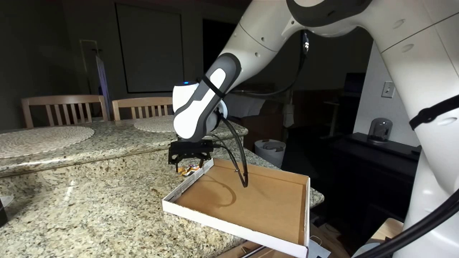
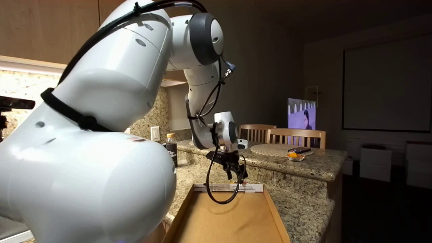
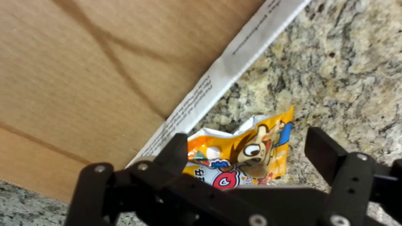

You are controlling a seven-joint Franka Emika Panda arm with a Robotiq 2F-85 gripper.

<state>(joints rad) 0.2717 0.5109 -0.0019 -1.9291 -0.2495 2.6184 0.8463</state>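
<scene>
Wide apart, the black fingers of my gripper (image 3: 248,144) hang above a crumpled orange snack packet (image 3: 245,153) with a cartoon face. The packet lies on the speckled granite counter (image 3: 345,78), nearer the left finger in the wrist view, and its lower part is hidden behind the gripper. Nothing is held. Just beside it runs the printed white wall of a shallow cardboard box (image 3: 216,75). In an exterior view the gripper (image 1: 189,166) points down over the packet (image 1: 184,171), at the far corner of the box (image 1: 229,227).
A raised granite ledge (image 1: 118,152) with woven mats stands behind the gripper. On it lie an orange wrapper (image 2: 296,156) and a dark flat object (image 2: 299,150). A dark bottle (image 2: 171,148) stands farther back. The wrist's cable loop (image 1: 245,179) hangs over the box.
</scene>
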